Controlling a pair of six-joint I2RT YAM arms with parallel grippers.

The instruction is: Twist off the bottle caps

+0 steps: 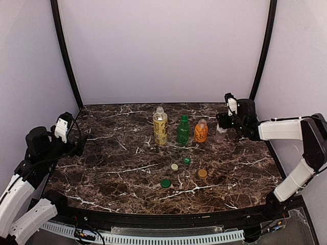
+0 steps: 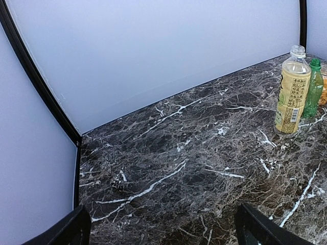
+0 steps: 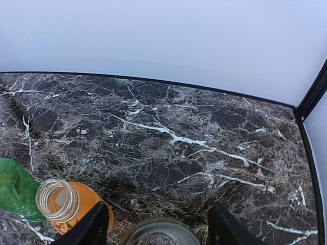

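Four bottles stand in a row at mid-table: the tall clear bottle with a yellow label [image 1: 160, 127], the green bottle [image 1: 183, 130], the squat orange bottle [image 1: 201, 132] and the slim clear bottle [image 1: 220, 135]. My right gripper [image 1: 222, 124] is open, its fingers either side of the slim bottle's top [image 3: 161, 236] without touching it. The orange bottle's uncapped mouth [image 3: 57, 200] and the green bottle [image 3: 15, 191] show to its left. My left gripper [image 2: 162, 214] is open and empty at the table's far left [image 1: 76, 147]. From there the yellow bottle [image 2: 292, 92] stands uncapped.
Loose caps lie in front of the bottles: a large green cap [image 1: 165, 183], a cream cap [image 1: 174, 167], a small green cap [image 1: 186, 161] and an orange cap [image 1: 202, 173]. White walls and black corner posts [image 1: 66, 56] enclose the marble table [image 1: 112, 173].
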